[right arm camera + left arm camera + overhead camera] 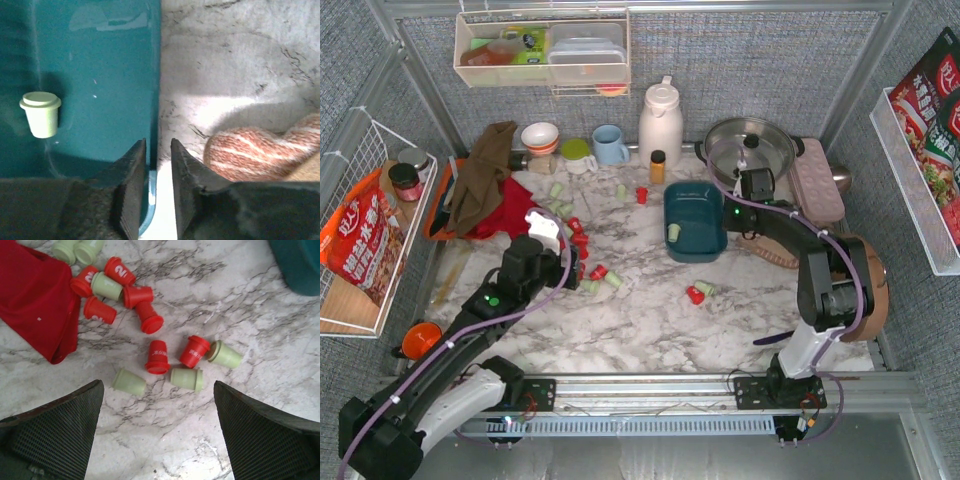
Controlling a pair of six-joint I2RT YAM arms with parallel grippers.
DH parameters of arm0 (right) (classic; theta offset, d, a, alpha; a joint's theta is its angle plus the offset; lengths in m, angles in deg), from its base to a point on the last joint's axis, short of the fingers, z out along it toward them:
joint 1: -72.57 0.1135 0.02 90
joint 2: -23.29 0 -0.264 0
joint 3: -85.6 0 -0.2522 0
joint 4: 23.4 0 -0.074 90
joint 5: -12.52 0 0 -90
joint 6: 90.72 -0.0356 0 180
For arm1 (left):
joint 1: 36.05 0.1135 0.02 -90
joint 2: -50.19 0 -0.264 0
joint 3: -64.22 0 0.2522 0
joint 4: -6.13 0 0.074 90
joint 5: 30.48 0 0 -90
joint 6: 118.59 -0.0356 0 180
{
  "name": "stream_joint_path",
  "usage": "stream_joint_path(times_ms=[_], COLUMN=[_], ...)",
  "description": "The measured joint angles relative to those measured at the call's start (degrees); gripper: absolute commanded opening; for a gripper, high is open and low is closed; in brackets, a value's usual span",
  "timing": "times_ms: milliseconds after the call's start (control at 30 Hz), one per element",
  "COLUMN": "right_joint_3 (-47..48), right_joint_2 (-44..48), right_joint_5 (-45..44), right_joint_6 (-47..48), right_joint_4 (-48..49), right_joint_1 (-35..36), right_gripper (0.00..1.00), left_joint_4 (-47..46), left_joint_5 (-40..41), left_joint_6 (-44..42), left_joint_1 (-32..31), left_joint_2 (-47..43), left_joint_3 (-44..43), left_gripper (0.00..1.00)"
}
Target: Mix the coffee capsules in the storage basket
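Top view: the storage basket [698,207] sat at centre right of the marble bench [650,325] with one green pod inside. Most coffee capsules [598,271] lay scattered to its left. Left wrist view: the left tool [159,384] stood wide apart above red and green pods beside a red cloth [35,305]. Right wrist view: the right tool [157,150], nearly together, straddled the basket's right wall; a grip could not be confirmed.
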Motion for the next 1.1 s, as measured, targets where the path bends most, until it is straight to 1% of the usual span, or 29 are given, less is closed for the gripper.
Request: stream_joint_path(times_ms=[167, 200, 267, 433, 500, 700, 733, 800, 900, 967, 1100], right_joint_3=[0.2, 0.09, -1.14, -7.43, -10.43, -15.96, -16.85, -18.27, -19.37, -19.21, -16.26], right_joint_2=[0.66, 1.49, 4.98, 18.36, 23.06, 31.5, 32.02, 32.09, 30.64, 28.63, 24.57], right_joint_5=[1.11, 1.22, 1.38, 0.07, 0.0, 1.92, 2.62, 4.57, 8.11, 9.09, 8.72], right_joint_6=[3.58, 4.13, 5.27, 8.11, 9.46, 16.68, 18.47, 22.86, 30.58, 34.4, 38.8], right_joint_4=[-3.23, -4.17, -4.9, -5.14, -6.03, -7.93, -7.93, -8.11, -8.92, -10.21, -13.7], right_joint_1=[-1.09, -1.03, -0.39, 4.31, 7.1, 14.47, 15.72, 18.23, 21.03, 21.62, 21.68], right_gripper=[0.47, 0.49, 0.51, 0.51, 0.49, 0.44, 0.44, 0.4, 0.37, 0.36, 0.37], left_joint_4=[-2.45, -2.89, -3.5, -3.32, -3.45, -3.56, -3.78, -4.31, -5.25, -5.88, -6.62], left_joint_5=[-1.75, -2.38, -2.6, -3.13, -3.63, -3.65, -3.65, -3.74, -4.11, -4.5, -5.66], left_joint_6=[1.53, 1.7, 2.01, 1.38, 0.09, -4.83, -5.55, -6.86, -7.98, -8.79, -9.42], left_joint_1=[0.0, 0.0, -0.09, -0.07, -0.07, -0.07, -0.07, -0.07, -0.07, -0.07, -0.07], left_joint_2=[0.92, 1.14, 1.38, 0.44, -0.31, -3.69, -4.39, -6.23, -8.87, -10.69, -13.97], left_joint_3=[0.35, 0.35, 0.2, -3.21, -4.98, -6.32, -6.03, -4.85, -2.25, -0.48, 1.07], left_gripper=[0.99, 0.99, 0.99, 0.99, 0.99, 0.99, 0.99, 0.99, 0.99, 0.99, 0.99])
